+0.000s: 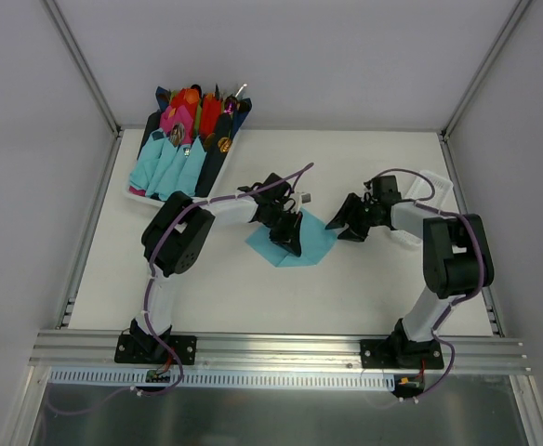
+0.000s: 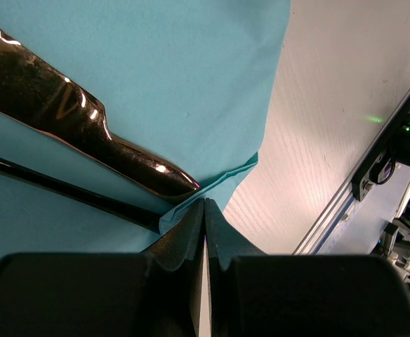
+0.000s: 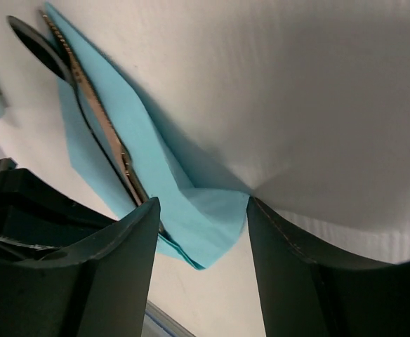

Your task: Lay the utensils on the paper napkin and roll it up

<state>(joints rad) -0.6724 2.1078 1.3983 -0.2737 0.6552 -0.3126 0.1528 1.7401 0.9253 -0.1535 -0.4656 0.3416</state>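
Left pincer [image 2: 205, 205] pinches napkin [image 2: 191, 70] corner; utensils [image 2: 86, 133] atop.

The left arm [image 1: 174, 243] and right arm [image 1: 453, 255] have chunky black joint housings joined by white tubes, with thin purple cables [image 1: 406, 171] looping alongside (flat black base plates [image 1: 155, 349] underneath); the fingers [image 3: 114, 281] are matte black tapered wedges
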